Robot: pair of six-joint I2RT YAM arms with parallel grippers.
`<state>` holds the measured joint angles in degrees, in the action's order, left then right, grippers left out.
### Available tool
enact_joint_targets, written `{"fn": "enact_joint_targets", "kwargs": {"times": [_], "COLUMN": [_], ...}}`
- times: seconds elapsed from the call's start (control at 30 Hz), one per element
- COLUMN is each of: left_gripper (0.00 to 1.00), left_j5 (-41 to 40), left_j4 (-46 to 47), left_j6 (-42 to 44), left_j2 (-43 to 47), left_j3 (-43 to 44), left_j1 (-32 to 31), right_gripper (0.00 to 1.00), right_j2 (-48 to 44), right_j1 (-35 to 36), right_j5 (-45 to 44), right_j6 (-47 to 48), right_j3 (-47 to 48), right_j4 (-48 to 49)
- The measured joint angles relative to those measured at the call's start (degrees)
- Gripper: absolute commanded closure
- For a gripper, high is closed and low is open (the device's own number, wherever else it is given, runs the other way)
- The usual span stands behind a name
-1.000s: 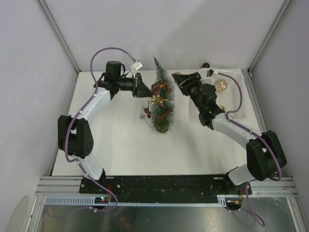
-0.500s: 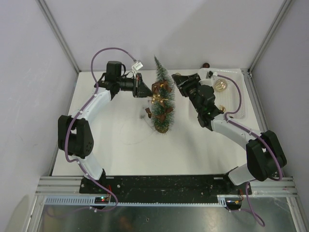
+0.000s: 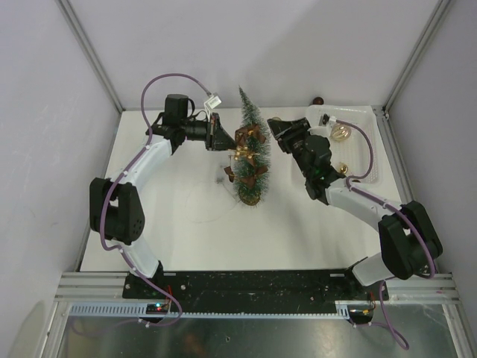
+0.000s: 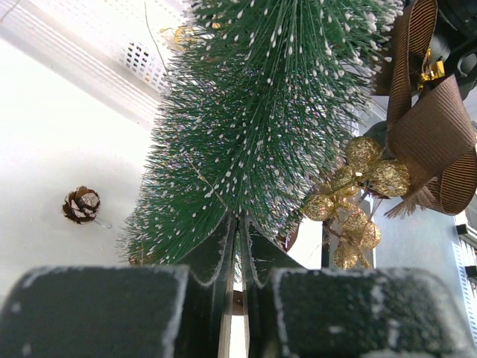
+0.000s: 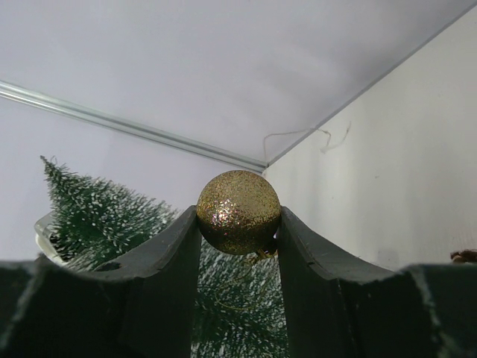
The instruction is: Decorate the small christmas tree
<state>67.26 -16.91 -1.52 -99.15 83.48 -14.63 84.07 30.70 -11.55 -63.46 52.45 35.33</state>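
The white worktop point(image 3: 179, 231) gave you most room on its near half, which lay bare from left edge to right. The slim frosted dark green bottle-brush christmas tree point(image 3: 252, 177) stood on its tan wooden disc about midway between the far and near edges and between the side edges. The white plastic mesh basket point(image 3: 373, 160) sat in the far right corner, just behind your right arm. Your left gripper point(image 3: 220, 136) was at the tree's left flank with its fingers pressed almost together among the bristles; whether they nipped a twig, I could not tell. Your right gripper point(image 3: 273, 123) stood just beside the tree's right flank, near the upper half, pinching the glittery gold ball ornament point(image 5: 238, 211) squarely between both pads. A brown ribbed ribbon bow point(image 4: 436, 142) and a cluster of gold glitter berries point(image 4: 350, 194) already hung mid-tree, so I judged the upper right branches the better spot. You would have done well to bring the ball in slowly and level and to seat its thin loop over a bristle tip before spreading the fingers, since a shove could tip so narrow a tree. Withdrawing rightward looked tight beside the basket wall; pulling toward the near edge looked freer. A small brown pine cone point(image 4: 80, 205) lay on the worktop near the tree's base.
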Motion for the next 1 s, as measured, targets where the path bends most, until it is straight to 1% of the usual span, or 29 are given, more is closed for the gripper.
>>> {"fn": "enact_joint_targets", "kwargs": {"times": [0.33, 1.0], "left_gripper": [0.93, 0.95], "left_j5": [0.00, 0.00], "left_j4": [0.00, 0.00], "left_j6": [0.00, 0.00], "left_j2": [0.00, 0.00], "left_j3": [0.00, 0.00], "left_j1": [0.00, 0.00], "right_gripper": [0.88, 0.88], "right_j2": [-1.16, -2.29], "right_j1": [0.00, 0.00], "right_j5": [-0.50, -0.63], "right_j6": [0.07, 0.07], "right_j3": [-2.64, -4.35], "right_j4": [-0.68, -1.62]}}
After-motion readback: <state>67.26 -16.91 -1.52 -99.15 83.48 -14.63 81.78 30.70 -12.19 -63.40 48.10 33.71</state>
